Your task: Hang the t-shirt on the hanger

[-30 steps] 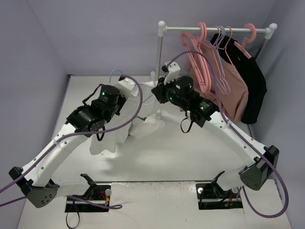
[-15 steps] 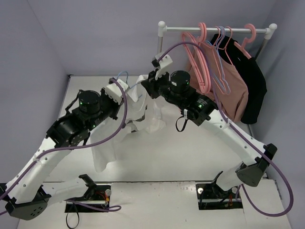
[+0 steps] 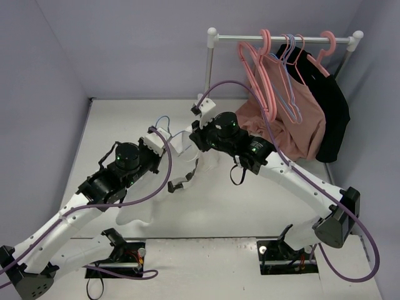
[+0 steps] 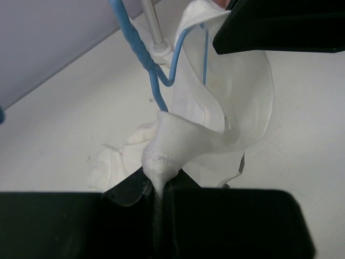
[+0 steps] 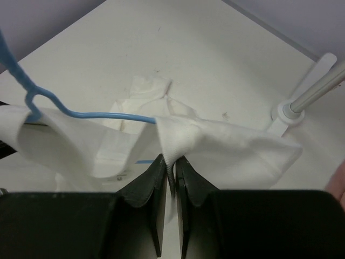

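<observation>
White tabletop [image 3: 250, 206], lilac walls, rail [image 3: 281, 37] with pink hangers [image 3: 265, 75] back right. Dropped since a second ago: both arms down from raised stretch toward table centre, t-shirt [image 4: 237, 91] lowered with them, slung between. Clenched on bunched cloth with left gripper [image 4: 159, 175]; pinching hem fold with right gripper [image 5: 170, 162]. Hanger [image 5: 97, 114] seemingly threaded through neck opening, top sticking out. Judged near done; shoulders left to settle.

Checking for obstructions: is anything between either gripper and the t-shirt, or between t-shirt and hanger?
Nothing visible. The left gripper and right gripper both pinch the t-shirt directly, and the hanger runs into its fabric.
</observation>
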### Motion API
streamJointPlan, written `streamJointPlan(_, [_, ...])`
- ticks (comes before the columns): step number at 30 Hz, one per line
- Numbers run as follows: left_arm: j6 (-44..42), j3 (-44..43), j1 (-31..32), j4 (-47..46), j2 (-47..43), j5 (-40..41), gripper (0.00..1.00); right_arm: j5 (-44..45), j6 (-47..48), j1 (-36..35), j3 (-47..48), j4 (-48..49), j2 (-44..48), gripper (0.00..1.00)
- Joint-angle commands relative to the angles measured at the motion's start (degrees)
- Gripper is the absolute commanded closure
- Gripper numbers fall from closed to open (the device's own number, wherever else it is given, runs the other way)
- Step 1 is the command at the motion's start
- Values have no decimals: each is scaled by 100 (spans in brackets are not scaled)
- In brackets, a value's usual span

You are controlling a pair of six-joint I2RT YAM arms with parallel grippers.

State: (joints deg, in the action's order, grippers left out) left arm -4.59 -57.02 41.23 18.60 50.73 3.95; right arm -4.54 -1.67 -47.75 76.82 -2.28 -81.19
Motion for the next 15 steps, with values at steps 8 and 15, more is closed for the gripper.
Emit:
streamJointPlan(8, [-305, 519, -27, -1909, -296, -395, 100, -251, 787, 30, 185, 278, 559, 67])
streamJointPlan(15, [-644, 439, -71, -1448, -612, -874, 100, -1821, 2066, 1114, -187, 138, 1141, 52])
